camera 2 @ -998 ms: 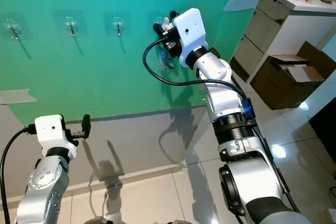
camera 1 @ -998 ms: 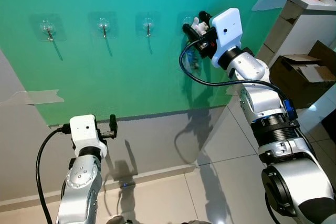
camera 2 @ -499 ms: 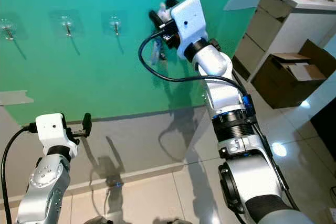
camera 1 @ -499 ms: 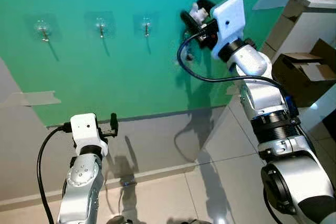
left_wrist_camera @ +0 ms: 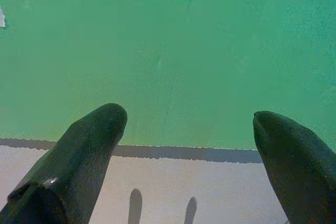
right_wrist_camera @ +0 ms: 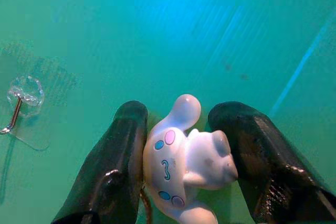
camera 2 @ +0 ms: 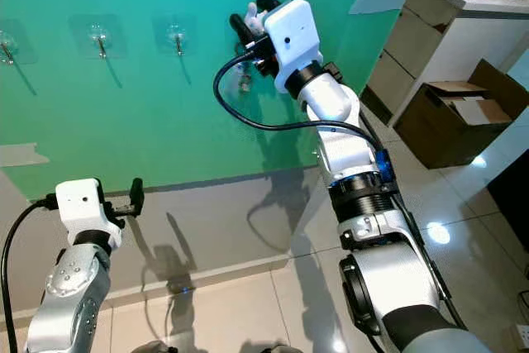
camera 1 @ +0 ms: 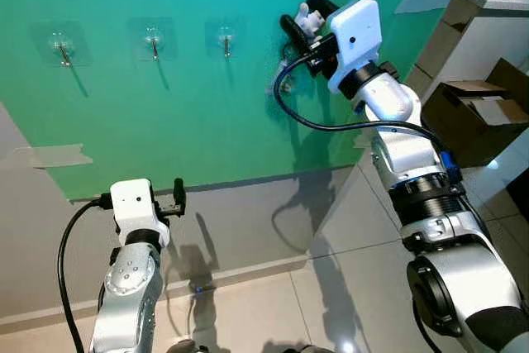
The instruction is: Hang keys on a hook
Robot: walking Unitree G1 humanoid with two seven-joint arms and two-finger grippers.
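We are listing the scene from our left. A strip of translucent tape is sticking to the wall at the edge of a matte green sheet, whose lower border is meeting grey wall above glossy pale floor tiles.

Three clear adhesive pads with thin metal hooks are lining the sheet: a first hook, a second hook and a third hook, each standing bare with open green surface around it.

Our left gripper is idling low before the grey wall; in its wrist view the two rounded black fingers are standing well apart with nothing between them.

Our right arm is reaching up and forward, its black cable looping beneath the wrist, and the right gripper is hovering close to the sheet, to the right of the third hook. Its fingers are clamping a smooth white figurine keychain with pink and blue dots; small metal keys are dangling below it, blurred, against the sheet.

Further right, a white cabinet and an open cardboard box are bordering the tiled floor.
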